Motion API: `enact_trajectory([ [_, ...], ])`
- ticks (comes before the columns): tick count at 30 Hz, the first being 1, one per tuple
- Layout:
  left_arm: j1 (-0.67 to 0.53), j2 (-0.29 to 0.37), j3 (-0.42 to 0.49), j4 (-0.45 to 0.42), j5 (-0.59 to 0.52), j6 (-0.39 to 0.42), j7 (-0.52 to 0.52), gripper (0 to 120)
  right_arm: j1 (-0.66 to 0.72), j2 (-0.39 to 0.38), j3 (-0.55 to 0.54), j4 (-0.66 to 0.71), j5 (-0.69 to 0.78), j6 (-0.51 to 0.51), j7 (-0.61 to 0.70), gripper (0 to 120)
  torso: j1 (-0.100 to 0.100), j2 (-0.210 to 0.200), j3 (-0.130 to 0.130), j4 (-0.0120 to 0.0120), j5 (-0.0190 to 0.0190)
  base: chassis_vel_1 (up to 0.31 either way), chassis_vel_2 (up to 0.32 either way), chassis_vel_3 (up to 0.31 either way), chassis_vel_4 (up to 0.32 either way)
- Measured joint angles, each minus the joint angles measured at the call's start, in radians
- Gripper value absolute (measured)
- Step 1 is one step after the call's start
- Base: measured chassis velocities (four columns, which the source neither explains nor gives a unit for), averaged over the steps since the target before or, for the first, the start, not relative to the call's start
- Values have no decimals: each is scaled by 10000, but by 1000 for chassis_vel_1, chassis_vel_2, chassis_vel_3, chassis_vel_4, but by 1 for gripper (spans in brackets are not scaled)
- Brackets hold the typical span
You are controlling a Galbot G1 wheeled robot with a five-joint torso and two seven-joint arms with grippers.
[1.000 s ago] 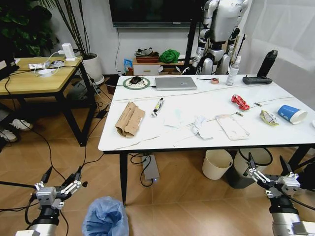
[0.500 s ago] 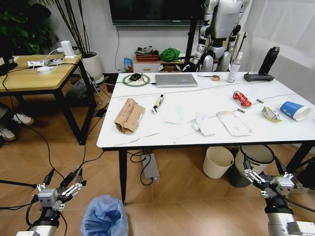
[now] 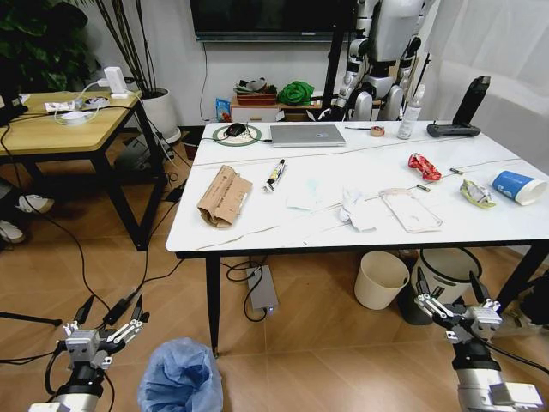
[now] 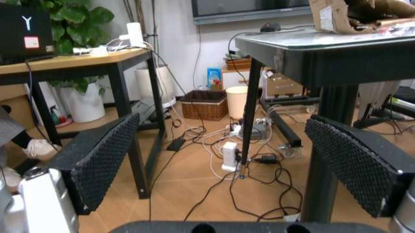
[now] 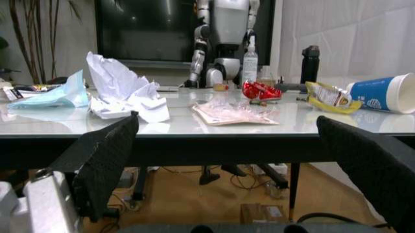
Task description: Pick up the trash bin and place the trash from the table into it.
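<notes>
Step in hand, as judged: approach and pick up the small trash bin lined with a crinkly light-blue plastic bag (image 3: pixel 181 378), which stands on the wooden floor in front of the large white marble-look table with black edge and legs (image 3: pixel 257 232), near its front-left leg.

Left gripper (image 3: pixel 101 330) hangs low, just left of the bin, not touching it, fingers spread wide. Right gripper (image 3: pixel 452 303) hangs low on the far side, in front of the table edge, fingers likewise apart, holding nothing.

Trash lies untouched on the tabletop: crumpled brown paper bag (image 3: pixel 223 195), white tissues (image 3: pixel 355 210), flat white plastic pouch (image 3: pixel 410 209), red wrapper (image 3: pixel 423 166), yellowish wrapper (image 3: pixel 474 193), blue-and-white paper cup (image 3: pixel 517 186).

Advice: the liner is loose and slippery, so the grip should likely catch the rigid rim beneath it, not bag film alone. Lift the bin upright, clear of the table leg.
</notes>
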State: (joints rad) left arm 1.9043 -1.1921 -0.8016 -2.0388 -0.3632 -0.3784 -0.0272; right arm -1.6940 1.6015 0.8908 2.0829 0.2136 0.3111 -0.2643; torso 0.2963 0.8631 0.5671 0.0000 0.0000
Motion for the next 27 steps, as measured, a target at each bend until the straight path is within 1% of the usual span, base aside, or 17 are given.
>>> enact_trajectory([
  [3, -11, 5, 0, 33, 10, 1, -7, 100, 2, 39, -43, -27, -37, 8, -3, 100, -40, -86, -46, 0, 0, 0, 0, 0, 0],
  [9, 20, -44, -3, 158, 53, -34, -12, 100, 23, 65, -134, -74, -122, 51, -10, 100, -188, -423, -234, 0, 0, 0, 0, 0, 0],
  [10, 20, -44, -3, 158, 53, -34, -12, 100, 23, 65, -134, -74, -122, 51, -10, 100, -188, -423, -234, 0, 0, 0, 0, 0, 0],
  [27, -15, -149, 30, 310, 197, -167, -3, 100, -75, 75, -226, -51, -213, 167, -24, 100, -500, -1197, -698, 0, 0, 0, 0, 0, 0],
])
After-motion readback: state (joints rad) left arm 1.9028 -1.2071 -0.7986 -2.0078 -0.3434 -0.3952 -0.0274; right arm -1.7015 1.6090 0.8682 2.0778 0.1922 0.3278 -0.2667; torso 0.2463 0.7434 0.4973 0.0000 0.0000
